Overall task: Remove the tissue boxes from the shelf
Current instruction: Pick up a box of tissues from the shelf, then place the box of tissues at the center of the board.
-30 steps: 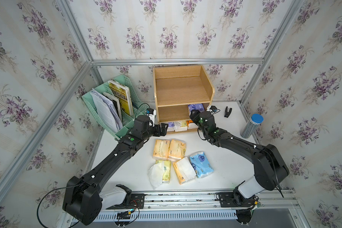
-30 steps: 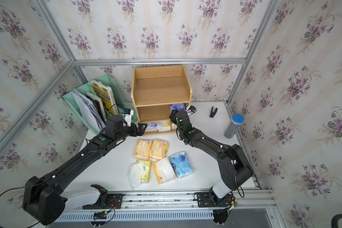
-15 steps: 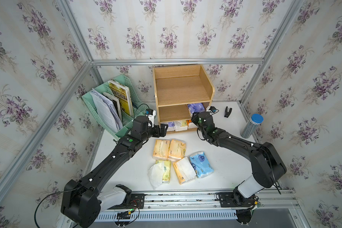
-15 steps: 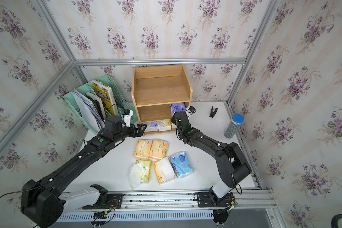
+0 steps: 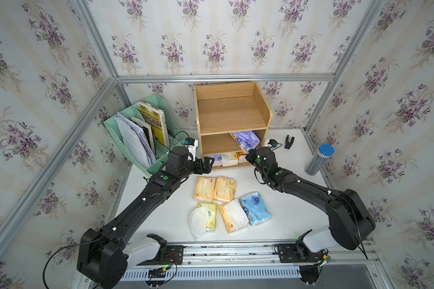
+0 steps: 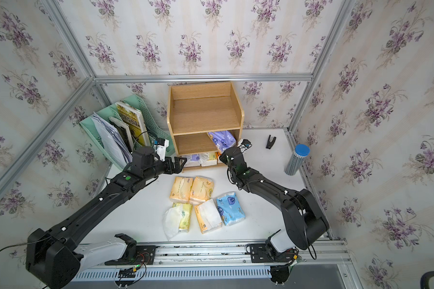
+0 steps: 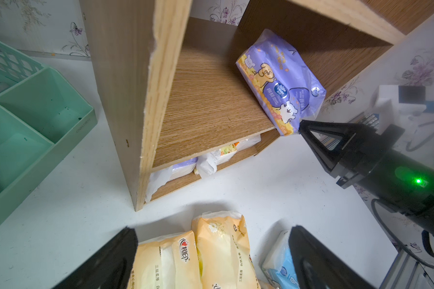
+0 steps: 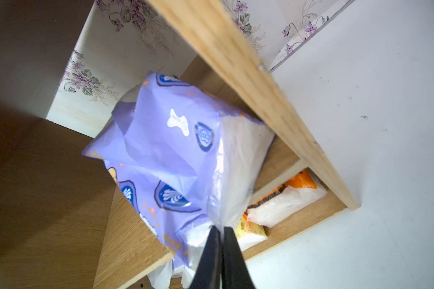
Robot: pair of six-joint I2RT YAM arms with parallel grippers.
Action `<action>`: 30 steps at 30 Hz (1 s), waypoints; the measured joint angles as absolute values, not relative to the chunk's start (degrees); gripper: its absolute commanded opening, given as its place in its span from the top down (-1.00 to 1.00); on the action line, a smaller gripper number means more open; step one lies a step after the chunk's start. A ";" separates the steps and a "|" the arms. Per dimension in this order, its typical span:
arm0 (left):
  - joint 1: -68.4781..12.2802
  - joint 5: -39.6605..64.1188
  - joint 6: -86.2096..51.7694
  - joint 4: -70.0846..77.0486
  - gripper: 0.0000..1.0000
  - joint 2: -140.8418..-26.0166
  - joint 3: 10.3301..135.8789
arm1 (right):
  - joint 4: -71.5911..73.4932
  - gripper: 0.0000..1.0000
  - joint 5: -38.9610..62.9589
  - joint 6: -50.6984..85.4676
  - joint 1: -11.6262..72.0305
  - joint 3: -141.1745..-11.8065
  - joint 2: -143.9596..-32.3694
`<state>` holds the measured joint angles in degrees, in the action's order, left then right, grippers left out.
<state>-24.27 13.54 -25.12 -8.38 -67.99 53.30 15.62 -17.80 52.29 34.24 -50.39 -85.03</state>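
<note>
Right wrist view is consulted first: which step is in hand? (Trainee)

The extraction of the purple tissue pack [image 8: 171, 140] from the shelf [image 8: 248, 62] is judged to be in hand. At the lower centre of the frame the right tool [image 8: 219, 231] is seen pressed together on a thin fold of the pack's wrapper, at the corner overhanging the front edge of the middle tier. The pack is tilted, and most of it lies on that tier. (Instructor)

Where are the other packs located? (Trainee)

In a top view, five packs [image 5: 226, 202] are shown on the tabletop [image 5: 298, 220] at the centre of the frame, in front of the shelf. Further packs [image 5: 223, 159] are seen in the bottom tier, below the purple one; their number cannot be told for certain. The top tier is bare. (Instructor)

How is the left tool set? (Trainee)

In the left wrist view the left tool [image 7: 211, 229] is shown spread and empty at the lower edge of the frame, above the packs on the tabletop and near the shelf front. (Instructor)

What is called for next? (Trainee)

An outward pull, away from the back panel, is called for, followed by a transfer to free tabletop. Since only film is pinched, a slow draw is advised: the wrapper may slip, and the pack may drop from the edge. The side panel close beside the pack must be cleared. The bottom tier is judged to be emptied afterwards. (Instructor)
</note>
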 measured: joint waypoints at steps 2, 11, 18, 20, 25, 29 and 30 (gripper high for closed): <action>-24.40 13.85 -25.54 -8.38 -0.98 -67.81 53.25 | 15.57 0.88 -17.45 52.34 35.29 -48.31 -83.64; -25.10 14.35 -26.55 -8.34 -0.98 -65.93 51.83 | 13.63 0.90 -18.74 52.82 40.42 -39.44 -76.14; -25.52 14.33 -26.98 -8.36 -0.98 -64.47 50.89 | 11.16 0.90 -21.50 54.63 43.51 -33.54 -71.88; -25.63 14.33 -27.00 -8.34 -0.98 -64.03 50.68 | 10.02 0.90 -22.11 55.53 43.94 -31.81 -71.09; -25.91 14.33 -27.24 -8.36 -0.98 -63.29 50.46 | 8.80 0.91 -23.46 56.93 44.25 -28.56 -69.80; -26.35 14.26 -27.42 -8.36 -0.98 -63.09 50.46 | 8.51 0.91 -24.21 57.25 44.25 -27.42 -69.80; -26.52 14.26 -27.42 -8.36 -0.98 -63.09 50.46 | 8.51 0.91 -24.45 57.36 44.25 -27.16 -69.91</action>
